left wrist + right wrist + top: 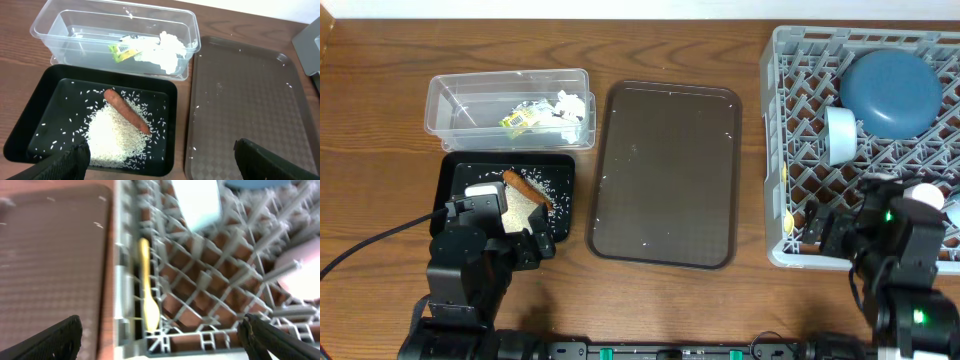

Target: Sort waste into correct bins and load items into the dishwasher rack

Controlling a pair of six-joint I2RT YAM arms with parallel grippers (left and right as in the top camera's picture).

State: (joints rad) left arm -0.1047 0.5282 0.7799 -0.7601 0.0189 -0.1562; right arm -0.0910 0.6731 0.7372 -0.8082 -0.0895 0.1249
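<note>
waste looks sorted: the crumpled white tissue (165,47) and small yellow-green snack wrapper (122,52) lie in the clear plastic rectangular tub (50,25), at ten o'clock on the table from overhead, and the small orange carrot (127,111) lies across the heap of loose white rice grains (115,137) in the shallow black rectangular tray (30,120) at eight o'clock. my left gripper (162,162) hangs over that tray's near edge, fingers spread wide and holding nothing. my right gripper (165,340) is spread too, empty, over the near corner of the large light grey plastic dishwasher rack (200,342) at three o'clock, where the pale yellow spoon (146,287) lies along its nine o'clock wall. the large dark blue dish (890,90) and light blue cup (840,135) sit toward the rack's one o'clock. i judge the spoon light, stiff and slippery; if it needs moving, i would pinch the thin handle across its width. a few stray grains dot the dark brown serving tray (665,170) at the centre.
</note>
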